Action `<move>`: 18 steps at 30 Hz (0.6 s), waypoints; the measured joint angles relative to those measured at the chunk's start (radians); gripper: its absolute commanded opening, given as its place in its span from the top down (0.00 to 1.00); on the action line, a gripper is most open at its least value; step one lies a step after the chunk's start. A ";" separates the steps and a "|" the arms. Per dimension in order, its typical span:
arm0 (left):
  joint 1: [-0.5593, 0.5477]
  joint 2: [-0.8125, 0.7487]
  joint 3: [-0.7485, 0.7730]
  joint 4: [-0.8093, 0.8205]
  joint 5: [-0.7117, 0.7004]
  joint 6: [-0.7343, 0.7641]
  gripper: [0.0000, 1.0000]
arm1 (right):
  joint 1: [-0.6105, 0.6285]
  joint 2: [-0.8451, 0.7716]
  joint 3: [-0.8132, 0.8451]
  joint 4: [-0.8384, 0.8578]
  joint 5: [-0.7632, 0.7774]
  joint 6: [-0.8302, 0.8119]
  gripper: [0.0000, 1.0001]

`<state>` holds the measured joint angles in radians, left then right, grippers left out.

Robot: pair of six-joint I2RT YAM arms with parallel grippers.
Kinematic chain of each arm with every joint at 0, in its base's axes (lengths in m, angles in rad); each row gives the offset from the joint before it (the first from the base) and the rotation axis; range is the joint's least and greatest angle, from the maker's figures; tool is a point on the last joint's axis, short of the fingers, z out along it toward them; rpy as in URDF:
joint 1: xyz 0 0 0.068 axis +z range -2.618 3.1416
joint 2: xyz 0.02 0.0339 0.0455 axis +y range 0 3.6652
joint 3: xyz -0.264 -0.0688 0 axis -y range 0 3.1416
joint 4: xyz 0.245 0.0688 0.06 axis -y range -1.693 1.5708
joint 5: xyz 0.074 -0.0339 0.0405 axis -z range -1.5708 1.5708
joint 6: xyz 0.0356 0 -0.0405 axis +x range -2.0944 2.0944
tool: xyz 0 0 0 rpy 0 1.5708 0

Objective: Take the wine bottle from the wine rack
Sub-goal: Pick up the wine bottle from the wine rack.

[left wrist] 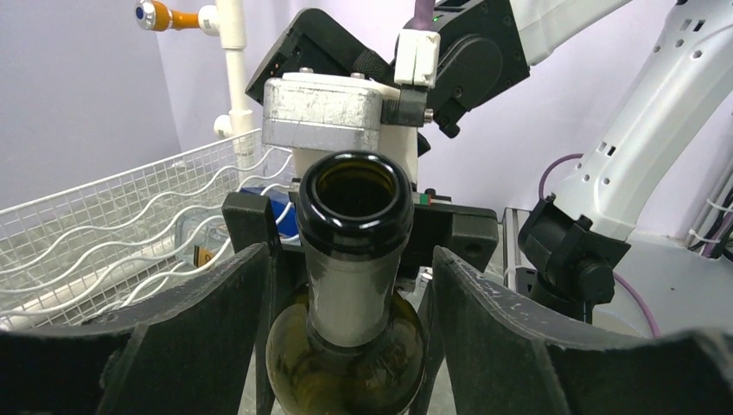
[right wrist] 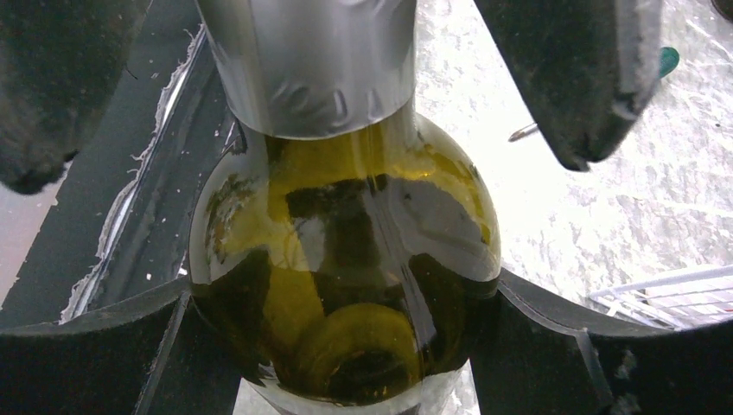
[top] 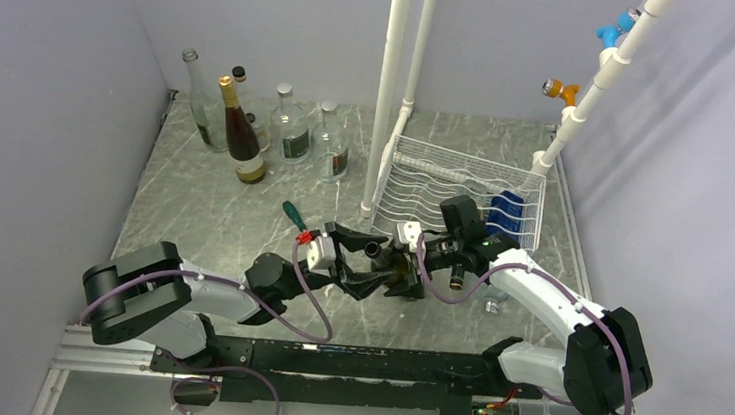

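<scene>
Grey marbled tabletop between pale lilac walls. Held low over it, near the front and off the white wire wine rack, a dark olive-green wine bottle is roughly upright, its open mouth pointing up and leaning toward the left arm. It looks uncorked and empty, so probably fairly light. The glass is rigid, smooth, slippery and breakable, so it is best gripped around the broad body rather than the foil-wrapped neck. The right gripper clamps the body just below the shoulder, both fingers pressed to the glass. The left gripper straddles the neck from the opposite end, jaws partly spread with gaps either side. It seems not to be gripping, though contact at the shoulder is hard to judge. Several upright bottles stand well apart at the back left
</scene>
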<state>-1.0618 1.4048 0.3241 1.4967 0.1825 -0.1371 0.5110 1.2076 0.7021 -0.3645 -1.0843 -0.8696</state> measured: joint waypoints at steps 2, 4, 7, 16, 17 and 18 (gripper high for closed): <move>-0.001 0.006 0.009 0.000 -0.001 -0.003 0.31 | 0.000 0.000 0.000 0.000 0.000 0.003 0.88; -0.001 0.012 0.021 0.002 -0.002 -0.006 0.39 | -0.001 0.000 0.000 0.000 0.000 0.003 0.88; -0.002 0.016 0.034 0.002 -0.003 -0.008 0.64 | -0.002 0.000 0.000 0.000 0.000 0.007 0.87; -0.004 0.015 0.039 0.002 -0.014 -0.004 1.00 | -0.006 0.001 0.000 0.008 -0.003 0.033 0.52; -0.004 0.010 0.039 -0.003 -0.017 -0.005 1.00 | -0.006 0.001 0.000 0.013 -0.005 0.039 0.47; -0.004 0.000 0.039 -0.011 -0.022 -0.006 1.00 | -0.006 0.001 0.000 0.021 -0.008 0.048 0.42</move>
<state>-1.0657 1.4052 0.3634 1.4853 0.1604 -0.1429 0.5045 1.2087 0.7021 -0.3435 -1.0924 -0.8215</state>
